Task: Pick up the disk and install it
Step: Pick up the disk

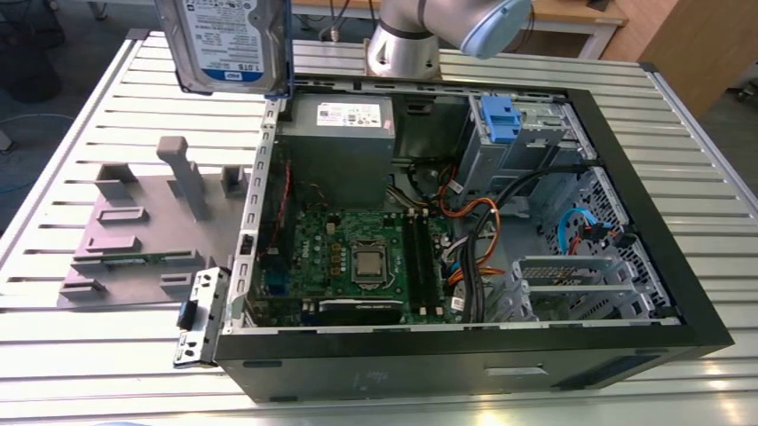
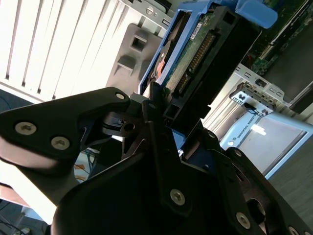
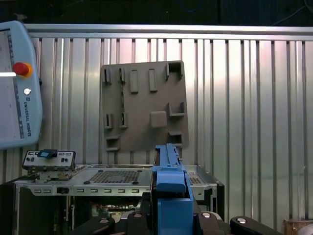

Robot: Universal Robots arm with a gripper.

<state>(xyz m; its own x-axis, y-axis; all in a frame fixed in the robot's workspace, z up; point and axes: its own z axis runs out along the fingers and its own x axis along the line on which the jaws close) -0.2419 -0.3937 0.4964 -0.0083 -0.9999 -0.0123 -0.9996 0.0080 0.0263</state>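
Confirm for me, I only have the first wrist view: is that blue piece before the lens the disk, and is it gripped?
Observer: Yes. In the second wrist view the gripper is shut on the disk, holding it by one end.
Operator: Is it inside the computer case yet?
Observer: No. The exterior view shows it raised outside the computer case, toward that view's left.
Operator: Which face shows there?
Observer: Its white-and-blue label faces that camera.
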